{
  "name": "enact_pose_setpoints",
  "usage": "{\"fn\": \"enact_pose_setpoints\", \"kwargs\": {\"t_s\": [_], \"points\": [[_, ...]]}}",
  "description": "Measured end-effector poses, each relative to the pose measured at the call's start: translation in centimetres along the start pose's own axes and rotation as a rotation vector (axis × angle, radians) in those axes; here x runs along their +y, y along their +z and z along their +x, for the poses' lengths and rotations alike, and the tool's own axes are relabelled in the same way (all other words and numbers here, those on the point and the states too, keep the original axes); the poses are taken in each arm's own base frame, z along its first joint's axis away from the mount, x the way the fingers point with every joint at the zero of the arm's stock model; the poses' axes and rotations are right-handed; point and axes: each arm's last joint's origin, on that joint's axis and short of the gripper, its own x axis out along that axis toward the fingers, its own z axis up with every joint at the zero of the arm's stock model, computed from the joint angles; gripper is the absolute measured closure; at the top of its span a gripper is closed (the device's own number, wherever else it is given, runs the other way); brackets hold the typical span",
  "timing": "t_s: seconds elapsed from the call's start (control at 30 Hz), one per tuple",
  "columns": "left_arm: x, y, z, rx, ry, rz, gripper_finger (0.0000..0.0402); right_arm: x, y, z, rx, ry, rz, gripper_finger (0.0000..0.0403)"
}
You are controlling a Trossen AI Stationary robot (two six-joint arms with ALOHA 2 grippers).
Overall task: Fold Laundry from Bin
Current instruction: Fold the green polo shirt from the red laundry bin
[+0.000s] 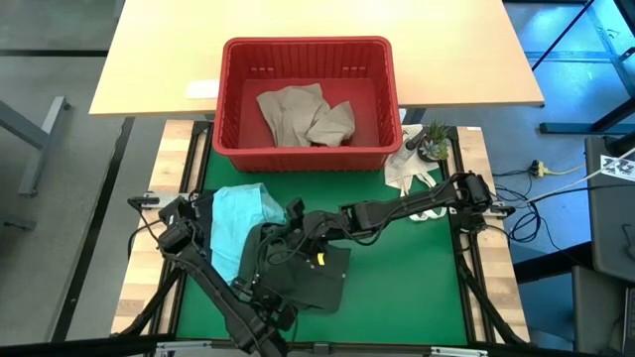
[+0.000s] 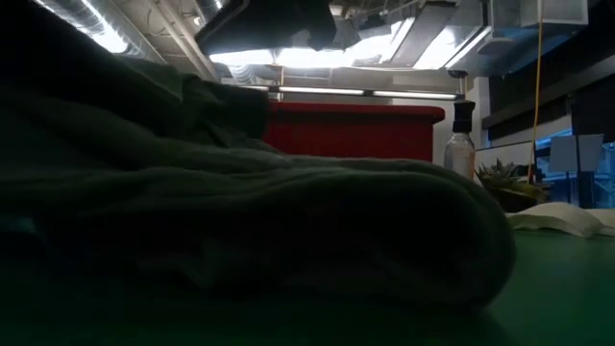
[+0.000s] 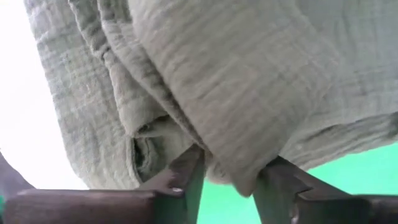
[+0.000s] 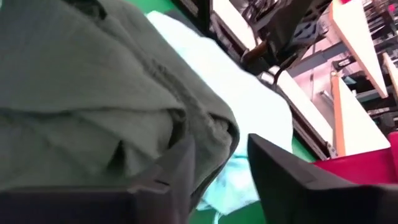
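The dark olive garment point(image 1: 319, 283) lies bunched on the green mat point(image 1: 407, 288), near the table's front. In the low view it fills the foreground point(image 2: 240, 221). A light teal garment point(image 1: 238, 213) lies beside it on the left, partly under it. My left gripper point(image 3: 233, 180) is open over the olive garment point(image 3: 217, 74), with a thick fold between its fingers. My right gripper point(image 4: 221, 168) is open at the garment's folded edge point(image 4: 81, 93), with teal cloth point(image 4: 249, 118) showing through the gap. A beige garment point(image 1: 303, 117) lies in the red bin point(image 1: 308, 48). My left gripper has a rounded fold of the olive garment point(image 3: 239, 165) between its parted fingers, and the cloth lies against the inner sides of both. The fingers slant down onto it from above. The garment lies slack on the mat. My right gripper has one finger point(image 4: 180, 168) against the olive garment's folded edge point(image 4: 214, 134); the other finger stands free. It slants down from the table's right side. The cloth lies slack on the teal garment and the mat.
The red bin stands at the far centre, half on the wooden table point(image 1: 159, 59) behind the mat. A white cloth bag point(image 1: 407, 171) and a small plant point(image 1: 434, 144) sit at the mat's far right corner. A bottle point(image 2: 461, 144) stands near them. The mat's right half is bare.
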Motion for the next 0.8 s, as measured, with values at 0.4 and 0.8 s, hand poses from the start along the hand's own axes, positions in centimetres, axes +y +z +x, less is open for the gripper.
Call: {"fn": "enact_pose_setpoints", "kwargs": {"t_s": [0.4, 0.8], "points": [[0.0, 0.1, 0.0, 0.162, 0.057, 0.055, 0.0246, -0.4, -0.2, -0.1, 0.104, -0.147, 0.001, 0.0176], [1.6, 2.1, -3.4, -0.024, -0.113, 0.013, 0.0246, -0.9, 0.0, -4.9, 0.227, -0.049, 0.053, 0.0193]]}}
